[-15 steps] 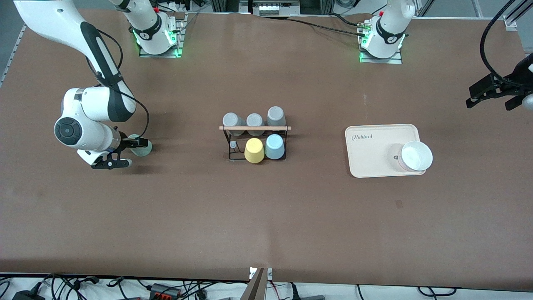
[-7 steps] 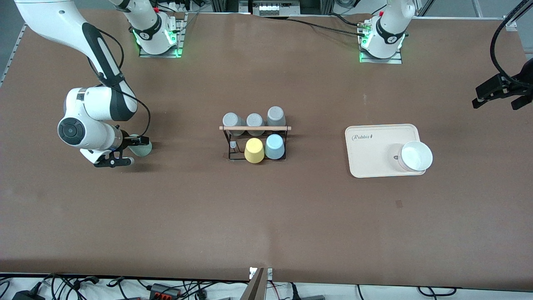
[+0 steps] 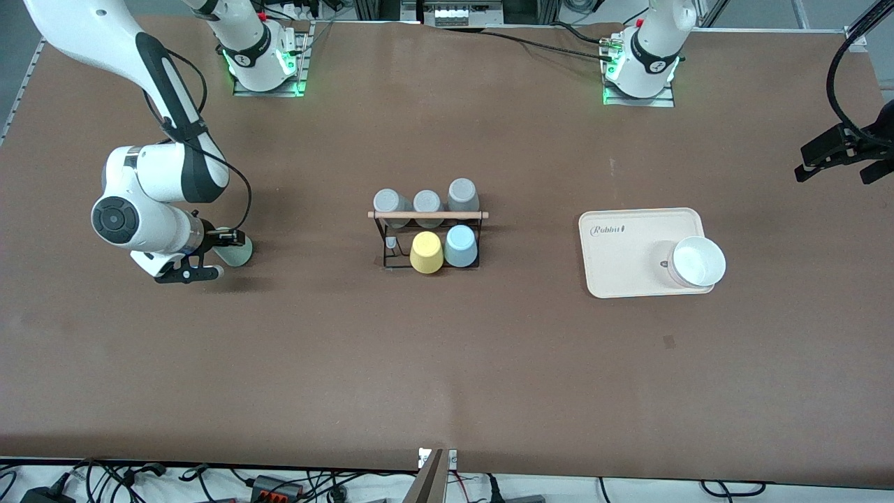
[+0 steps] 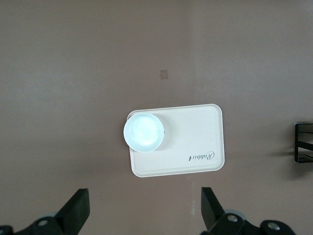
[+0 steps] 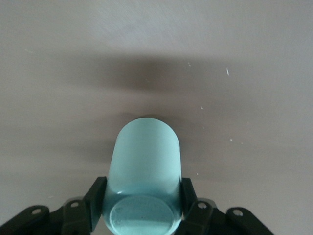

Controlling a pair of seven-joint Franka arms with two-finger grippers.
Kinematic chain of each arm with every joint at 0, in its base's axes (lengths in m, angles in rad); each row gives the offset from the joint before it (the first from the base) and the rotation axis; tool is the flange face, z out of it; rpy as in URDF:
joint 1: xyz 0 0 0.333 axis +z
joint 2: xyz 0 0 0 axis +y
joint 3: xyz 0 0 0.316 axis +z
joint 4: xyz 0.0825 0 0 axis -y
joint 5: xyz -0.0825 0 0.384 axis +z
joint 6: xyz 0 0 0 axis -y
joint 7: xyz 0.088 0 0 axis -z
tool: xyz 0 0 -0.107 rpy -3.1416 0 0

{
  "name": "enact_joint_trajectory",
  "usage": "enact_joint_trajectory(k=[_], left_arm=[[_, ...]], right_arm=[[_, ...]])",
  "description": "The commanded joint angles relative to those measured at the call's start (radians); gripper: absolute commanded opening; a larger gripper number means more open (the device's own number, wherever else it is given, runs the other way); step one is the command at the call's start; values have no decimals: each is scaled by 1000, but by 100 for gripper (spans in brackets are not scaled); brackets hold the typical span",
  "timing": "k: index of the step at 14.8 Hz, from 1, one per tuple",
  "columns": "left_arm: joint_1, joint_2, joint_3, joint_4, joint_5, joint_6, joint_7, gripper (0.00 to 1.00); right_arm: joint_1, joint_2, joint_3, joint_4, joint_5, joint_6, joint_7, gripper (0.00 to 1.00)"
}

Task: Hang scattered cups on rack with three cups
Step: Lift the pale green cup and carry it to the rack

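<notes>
Three cups were scattered, and two of them, the light blue cup [image 3: 461, 245] and the yellow cup, already hang on the rack [image 3: 427, 234]; the three grey cups [image 3: 425, 201] sit in the row farther from the front camera, under the wooden bar; the sage green cup [image 3: 234, 251] is well apart from the rack, toward the right arm's end of the table, and this is the one I hold.

With my right gripper [image 3: 209, 256] I have my two fingers [image 5: 96, 196] pressed on both sides of the green cup, near its closed bottom; the jaws are closed on it. My left gripper [image 3: 841, 155] waits over the edge of the table at the left arm's end, with its jaws spread and nothing between them; below it the wrist view shows the tray [image 4: 195, 147] and the white bowl [image 4: 143, 131].

To do this step well, I think I should keep the squeeze firm but gentle, lift straight before I travel, and carry the cup toward the free peg of the rack without touching the yellow cup.

The cup appears to lie with its long axis along my fingers' direction; the closed bottom points to my wrist, the mouth points away from me; so I judge I need not turn the mouth downward before I lower it on a peg.
</notes>
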Motion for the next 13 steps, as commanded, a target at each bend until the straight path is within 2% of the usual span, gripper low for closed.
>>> enact_joint_trajectory(k=[1, 3, 5, 8, 13], left_arm=[[3, 11, 0, 28, 11, -13, -1, 100], [6, 11, -2, 28, 11, -7, 1, 100], [9, 11, 0, 28, 11, -5, 4, 100], [17, 11, 0, 28, 11, 1, 8, 100], [21, 8, 0, 26, 11, 1, 8, 100]], right_arm=[[61, -3, 4, 180, 19, -183, 16, 24], [123, 11, 2, 307, 83, -268, 19, 21], [186, 29, 2, 381, 91, -279, 93, 20], [300, 35, 2, 414, 91, -294, 277, 20], [411, 48, 2, 464, 120, -286, 492, 21]])
